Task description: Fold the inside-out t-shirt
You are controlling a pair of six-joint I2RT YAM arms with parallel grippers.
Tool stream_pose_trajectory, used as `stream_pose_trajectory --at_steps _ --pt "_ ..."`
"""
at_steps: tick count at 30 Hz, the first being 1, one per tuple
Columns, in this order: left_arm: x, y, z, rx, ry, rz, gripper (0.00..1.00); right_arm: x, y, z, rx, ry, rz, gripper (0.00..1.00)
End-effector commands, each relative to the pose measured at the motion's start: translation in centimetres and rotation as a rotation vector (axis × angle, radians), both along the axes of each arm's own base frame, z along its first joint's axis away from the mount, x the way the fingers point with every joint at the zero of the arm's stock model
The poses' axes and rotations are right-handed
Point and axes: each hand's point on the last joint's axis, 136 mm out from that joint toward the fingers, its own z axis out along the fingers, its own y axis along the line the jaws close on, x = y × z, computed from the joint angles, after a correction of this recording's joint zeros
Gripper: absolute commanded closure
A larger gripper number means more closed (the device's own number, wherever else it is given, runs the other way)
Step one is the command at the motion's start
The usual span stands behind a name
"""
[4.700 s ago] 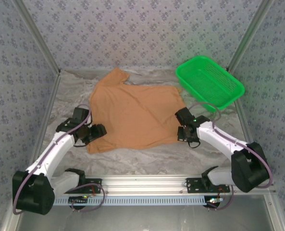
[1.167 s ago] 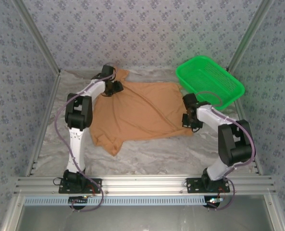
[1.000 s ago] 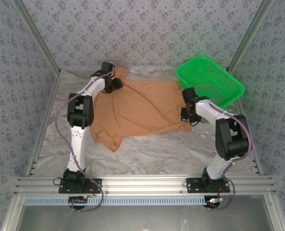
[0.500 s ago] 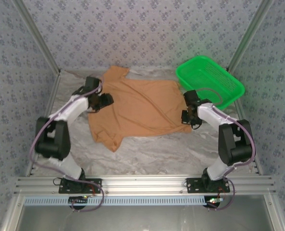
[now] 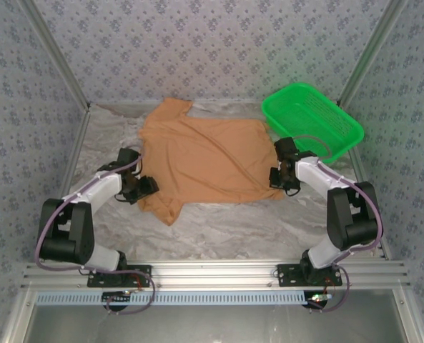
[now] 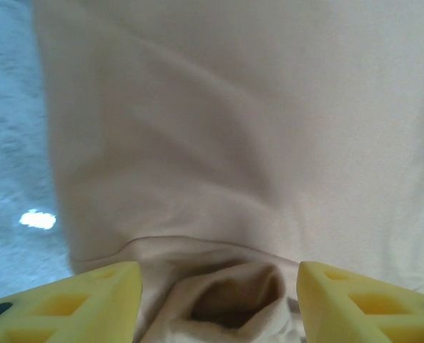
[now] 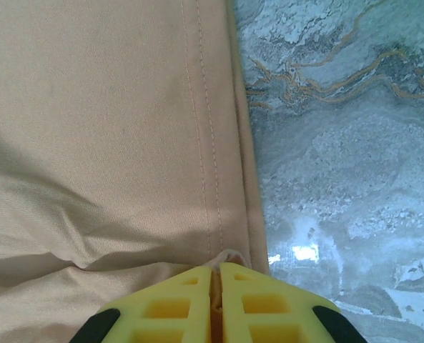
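The inside-out t-shirt lies spread flat on the marble table, orange-tan, with one sleeve at the far left and another at the near left. My left gripper sits at the shirt's near-left edge by the lower sleeve. In the left wrist view this gripper is open, and a puckered sleeve opening lies between its yellow fingers without being pinched. My right gripper is at the shirt's right edge. The right wrist view shows it shut on a small fold of the stitched hem.
A green plastic mesh basket stands at the back right, just beyond the right arm. Bare marble table runs right of the hem and along the near edge. Patterned walls close in the sides and back.
My left arm has swung from the shirt's far-left sleeve back toward me to the near-left sleeve, its jaws staying open. The right gripper keeps its hold at the right edge.
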Motion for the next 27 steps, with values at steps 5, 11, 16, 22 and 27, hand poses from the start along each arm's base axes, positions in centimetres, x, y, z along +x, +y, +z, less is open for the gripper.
stream_pose_trajectory --at_steps 5,11,16,22,27 --pt "-0.6 -1.7 0.0 -0.096 0.018 -0.041 0.47 -0.8 -0.3 0.5 -0.002 -0.002 0.014 0.88" --pt "-3.1 -1.5 0.7 -0.105 0.044 -0.035 0.56 -0.8 -0.4 0.6 -0.008 0.001 0.009 0.88" --pt "-4.6 -1.2 1.0 -0.11 0.036 -0.026 0.7 -1.0 -0.5 0.4 -0.011 0.01 0.009 0.88" --pt "-6.3 -1.5 1.6 -0.132 0.068 -0.014 0.87 -1.2 -0.8 0.6 -0.024 0.014 0.013 0.88" --pt "-10.3 -1.1 2.1 -0.143 0.124 0.071 0.88 -1.5 -0.9 0.8 -0.026 0.017 0.011 0.88"
